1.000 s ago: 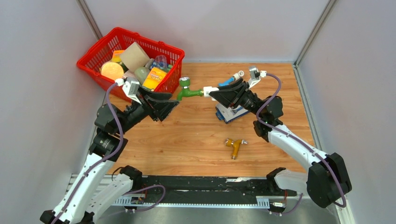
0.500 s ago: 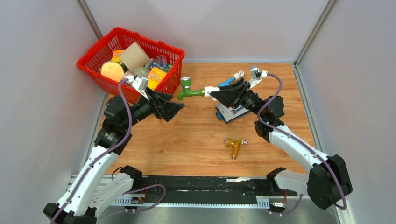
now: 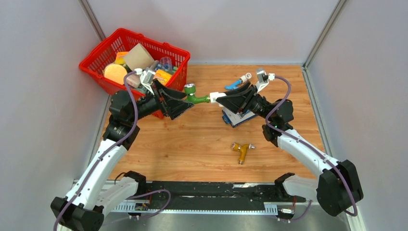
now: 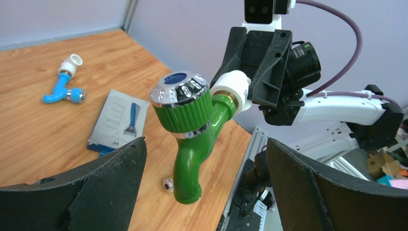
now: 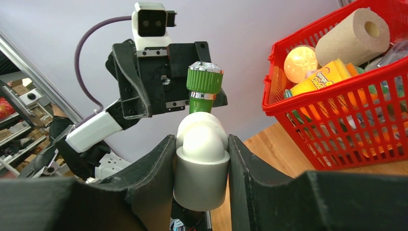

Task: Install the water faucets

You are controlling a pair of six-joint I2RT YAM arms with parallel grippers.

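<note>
Left gripper (image 3: 184, 103): come in from beside the basket (image 5: 337, 139) and spread wide. Its jaws now stand open either side of the green faucet (image 4: 191, 139), clear of it.
Green faucet: aloft over the table (image 3: 192, 144), inlet seated in the elbow (image 5: 201, 159).
Elbow: clamped in the right gripper (image 3: 220, 97), as before.
Judgement: left is placed to take the faucet and turn it tighter; the join is likely unfinished.
Orange faucet (image 3: 241, 150): lying on the table, nearer the front.
Blue faucet (image 4: 61, 89): on the table beyond the packet (image 4: 118, 120), a white fitting on its end.
</note>
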